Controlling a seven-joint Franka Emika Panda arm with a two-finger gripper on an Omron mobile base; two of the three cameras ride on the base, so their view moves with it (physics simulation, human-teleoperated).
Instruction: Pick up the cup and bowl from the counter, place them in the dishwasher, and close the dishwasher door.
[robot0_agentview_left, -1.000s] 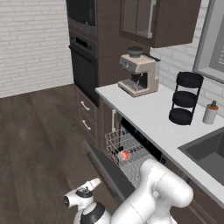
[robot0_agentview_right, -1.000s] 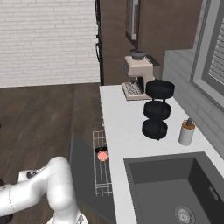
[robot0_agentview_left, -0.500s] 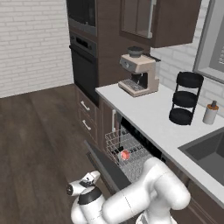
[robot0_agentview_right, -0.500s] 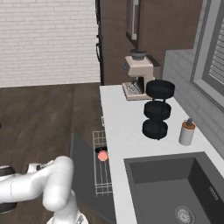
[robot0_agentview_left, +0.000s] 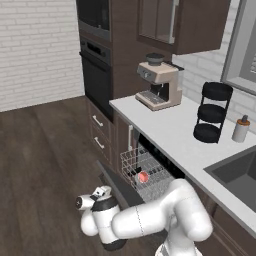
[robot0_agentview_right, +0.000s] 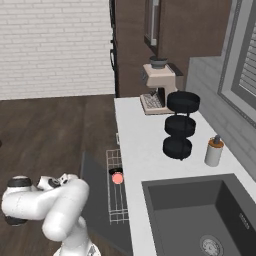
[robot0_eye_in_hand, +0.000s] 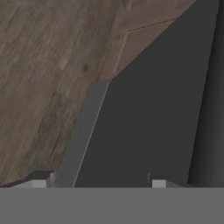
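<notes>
The dishwasher door (robot0_agentview_left: 122, 189) hangs open, a flat dark grey panel low over the wooden floor. The silvery wire rack (robot0_agentview_left: 142, 170) is pulled out of the dishwasher (robot0_agentview_left: 159, 161) under the pale counter (robot0_agentview_left: 165, 125). In the rack sits the cup (robot0_agentview_left: 143, 176) with its salmon-red inside, and the black bowl (robot0_agentview_right: 114, 171) is right beside it. My gripper (robot0_agentview_left: 103, 191) is low at the door's outer edge, also seen from the right (robot0_agentview_right: 64, 179). In the hand view my gripper (robot0_eye_in_hand: 100, 183) is open, its fingertips (robot0_eye_in_hand: 41, 181) wide apart at the door's edge (robot0_eye_in_hand: 83, 131).
A coffee machine (robot0_agentview_left: 159, 82), a black three-tier stand (robot0_agentview_left: 212, 112) and a dispenser bottle (robot0_agentview_left: 241, 129) stand on the counter by the dark sink (robot0_agentview_right: 195, 215). The wall oven (robot0_agentview_left: 97, 75) and brown drawers (robot0_agentview_left: 100, 132) lie left of the dishwasher. Wooden floor (robot0_agentview_left: 45, 150) spreads to the left.
My hand has risen a little and come closer to the outer edge of the open door. The door, rack, cup and bowl have stayed put.
</notes>
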